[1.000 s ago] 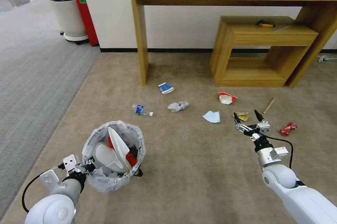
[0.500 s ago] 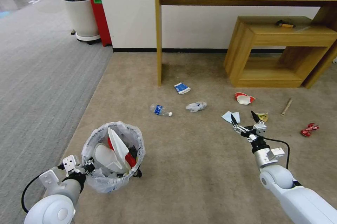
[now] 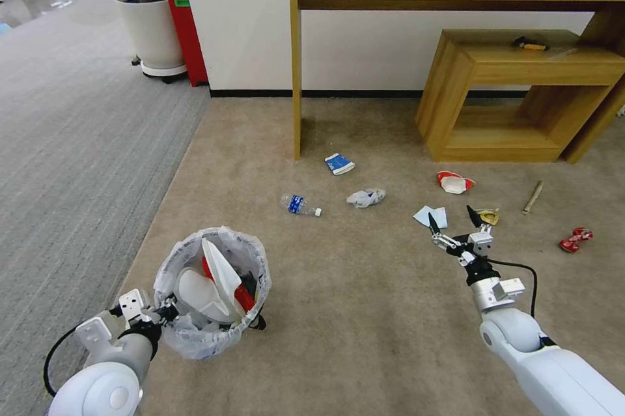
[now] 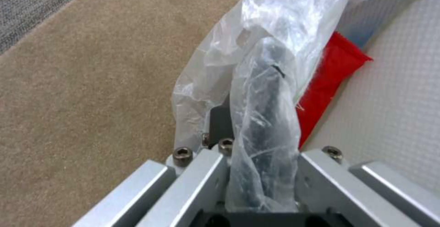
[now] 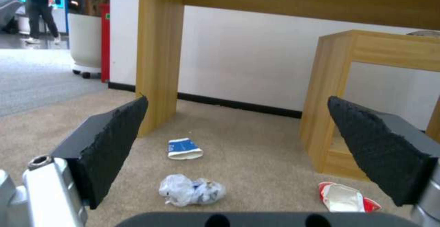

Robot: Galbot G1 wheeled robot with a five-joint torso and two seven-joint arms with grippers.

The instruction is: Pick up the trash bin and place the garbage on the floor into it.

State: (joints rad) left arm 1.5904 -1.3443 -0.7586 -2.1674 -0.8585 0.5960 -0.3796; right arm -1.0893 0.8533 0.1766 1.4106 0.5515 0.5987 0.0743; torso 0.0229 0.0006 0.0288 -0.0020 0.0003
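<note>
Left gripper (image 3: 170, 310) is clamped on the rim of the trash bin (image 3: 211, 292); the left wrist view shows the rim edge, wrapped in the crinkled liner bag (image 4: 256, 82), pinched between the two metal jaw blocks. The bin sits low at the robot's left over the beige floor (image 3: 364, 312); I cannot tell whether its base rests on the carpet or hangs just clear. Inside it: white slippers (image 3: 208, 282) and something red.

Right gripper (image 3: 456, 227) is spread wide, nothing between its black wedge-shaped fingers (image 5: 114, 144), held out over the carpet and pointing toward the litter.

Garbage still on the floor:
- blue mask (image 3: 431, 216) — just ahead of the right gripper
- yellowish wrapper (image 3: 487, 216) just beside it
- red-white cup (image 3: 455, 182), crushed
- crumpled plastic wad (image 3: 366, 197)
- small plastic bottle (image 3: 299, 204)
- blue-white carton (image 3: 340, 164) near the desk leg (image 3: 297, 77)
- wooden stick (image 3: 532, 196) and crushed red can (image 3: 575, 239), farther right

Handling judgement: all of it looks light. The mask is limp and flat, so it probably needs a pinch on a raised fold, fingers pressing into the pile. The bottle is round and may roll; best taken across its middle. The cup and can are already crushed and should tolerate a firm squeeze. The rim grip on the bin looks adequate for a light load, though the liner film could slip.
</note>
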